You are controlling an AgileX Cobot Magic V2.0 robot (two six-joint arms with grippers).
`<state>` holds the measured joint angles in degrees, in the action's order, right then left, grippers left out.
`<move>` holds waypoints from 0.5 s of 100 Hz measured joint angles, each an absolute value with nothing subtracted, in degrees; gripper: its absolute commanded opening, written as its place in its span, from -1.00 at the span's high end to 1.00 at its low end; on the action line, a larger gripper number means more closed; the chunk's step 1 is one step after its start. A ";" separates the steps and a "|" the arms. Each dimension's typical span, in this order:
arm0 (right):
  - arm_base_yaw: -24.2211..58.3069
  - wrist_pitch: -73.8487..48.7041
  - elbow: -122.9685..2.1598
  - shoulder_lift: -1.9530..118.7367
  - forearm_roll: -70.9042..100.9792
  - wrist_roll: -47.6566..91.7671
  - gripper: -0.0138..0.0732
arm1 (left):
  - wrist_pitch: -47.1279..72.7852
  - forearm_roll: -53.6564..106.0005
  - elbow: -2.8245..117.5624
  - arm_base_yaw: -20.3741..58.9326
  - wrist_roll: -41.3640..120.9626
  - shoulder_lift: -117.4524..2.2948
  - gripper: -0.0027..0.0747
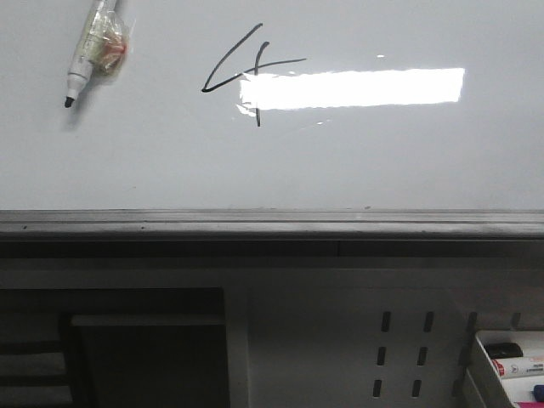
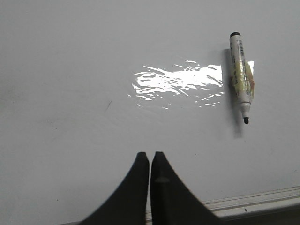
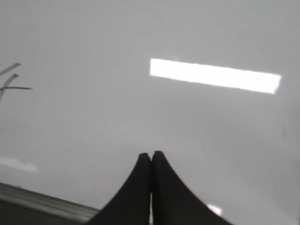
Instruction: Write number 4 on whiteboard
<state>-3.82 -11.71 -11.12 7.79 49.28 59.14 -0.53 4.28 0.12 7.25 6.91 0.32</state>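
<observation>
One black number 4 stands on the whiteboard in the front view, its lower stem crossing the bright reflection. An uncapped marker lies well to its left, tip pointing down; neither gripper shows here. Below runs the grey rail.

From the left wrist, the left gripper hovers with fingertips pressed together, holding nothing; the marker lies apart from it.

From the right wrist, the right gripper is likewise closed and empty, the number 4 at the picture's edge, well apart.

The marker lies on the whiteboard, left of the number 4.
</observation>
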 measured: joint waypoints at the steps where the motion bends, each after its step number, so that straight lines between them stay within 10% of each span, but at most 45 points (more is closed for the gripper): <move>1: -3.82 -11.52 -10.91 7.79 47.81 57.80 0.84 | -0.53 4.28 0.12 7.25 6.91 0.32 0.98; 21: -3.82 -5.90 -5.18 7.64 9.18 21.23 0.84 | -0.53 4.28 0.12 7.25 6.91 0.32 0.98; 50: -3.82 -1.28 0.41 -0.19 0.00 13.74 0.84 | -0.53 4.28 0.12 7.25 6.91 0.32 0.98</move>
<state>-3.82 -1.28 0.41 -0.19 0.00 13.74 -0.53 4.28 0.12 7.25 6.91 0.32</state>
